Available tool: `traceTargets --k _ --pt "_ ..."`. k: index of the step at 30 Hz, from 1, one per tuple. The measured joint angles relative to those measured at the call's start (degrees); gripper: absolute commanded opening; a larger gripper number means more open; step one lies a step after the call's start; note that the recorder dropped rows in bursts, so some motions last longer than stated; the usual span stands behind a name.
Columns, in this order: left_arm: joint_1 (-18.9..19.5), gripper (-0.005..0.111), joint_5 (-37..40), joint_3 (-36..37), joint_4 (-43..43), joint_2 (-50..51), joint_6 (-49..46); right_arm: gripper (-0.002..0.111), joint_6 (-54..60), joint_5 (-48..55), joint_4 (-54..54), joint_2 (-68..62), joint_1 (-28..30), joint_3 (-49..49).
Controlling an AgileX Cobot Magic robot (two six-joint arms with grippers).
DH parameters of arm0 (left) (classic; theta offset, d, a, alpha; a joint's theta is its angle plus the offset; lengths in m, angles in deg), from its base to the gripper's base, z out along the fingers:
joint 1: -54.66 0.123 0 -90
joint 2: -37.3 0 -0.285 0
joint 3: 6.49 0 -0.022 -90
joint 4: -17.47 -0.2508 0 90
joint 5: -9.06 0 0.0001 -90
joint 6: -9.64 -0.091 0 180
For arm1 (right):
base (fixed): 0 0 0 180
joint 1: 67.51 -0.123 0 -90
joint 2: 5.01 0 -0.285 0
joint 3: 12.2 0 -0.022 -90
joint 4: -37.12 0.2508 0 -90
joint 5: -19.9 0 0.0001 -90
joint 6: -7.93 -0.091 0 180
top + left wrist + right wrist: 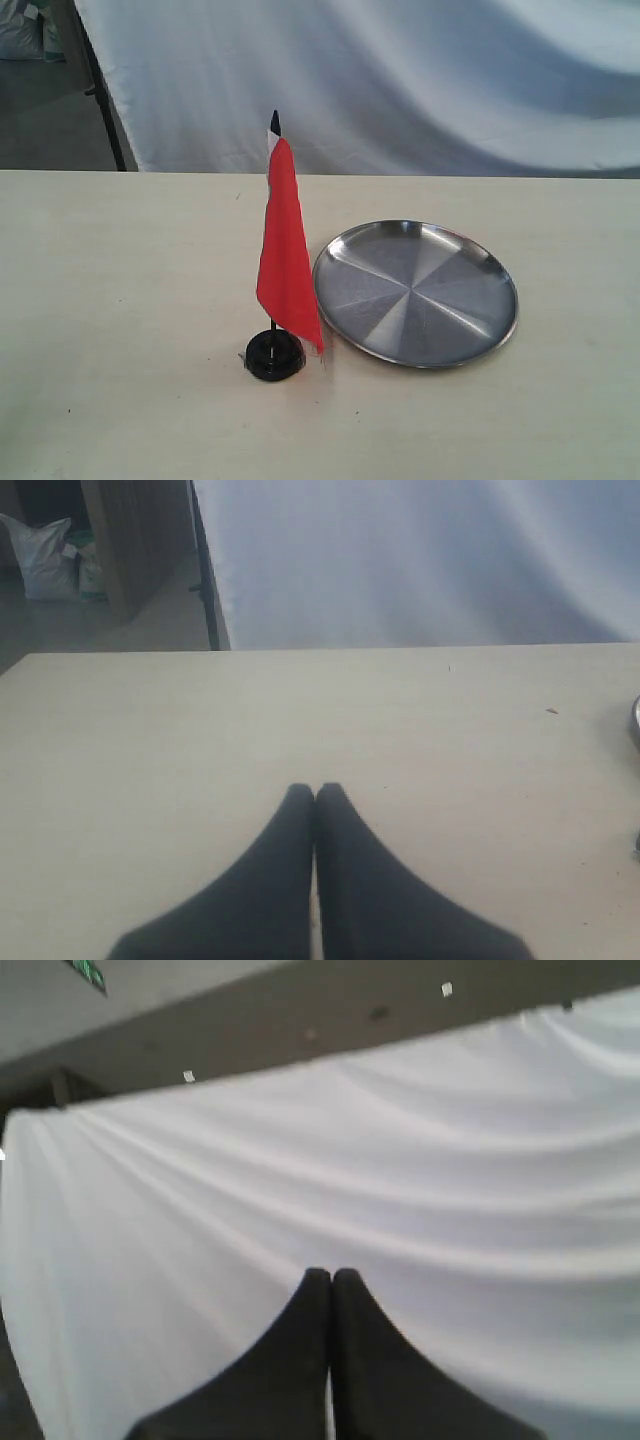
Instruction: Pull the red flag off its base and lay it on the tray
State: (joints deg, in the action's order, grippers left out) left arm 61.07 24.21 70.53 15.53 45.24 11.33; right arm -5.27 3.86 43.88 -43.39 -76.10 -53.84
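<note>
Our left claw [316, 792] showed as two matte black fingers [265, 890], broad at the root and curving inward to narrow, rounded tips, with only a thin pale seam between them. Our right claw [331, 1276] looked the same: two plain black fingers [395, 1380] of that flared shape, soft-edged with blur, their tips gently rounded.

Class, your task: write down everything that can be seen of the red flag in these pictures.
The red flag shows only in the exterior view. It is plain red cloth, hanging limp along a thin black stick with a pointed black tip and a white band just under it. It stands upright, its foot in the small round black base on the table, left of the steel tray in that view. Only the base appears to touch it.
</note>
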Motion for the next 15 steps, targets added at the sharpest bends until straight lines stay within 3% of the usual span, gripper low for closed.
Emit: traceTargets --k 5,9,15 --pt "0.0 0.0 0.0 0.0 0.0 0.0 0.0 0.0 0.4 19.1 0.0 -12.4 -0.5 5.8" --pt "0.0 0.0 0.0 0.0 0.0 0.0 0.0 0.0 7.3 30.5 0.2 -23.9 -3.6 9.0" --pt "0.0 0.0 0.0 0.0 0.0 0.0 0.0 0.0 17.7 34.8 2.9 -37.9 -14.0 7.1"
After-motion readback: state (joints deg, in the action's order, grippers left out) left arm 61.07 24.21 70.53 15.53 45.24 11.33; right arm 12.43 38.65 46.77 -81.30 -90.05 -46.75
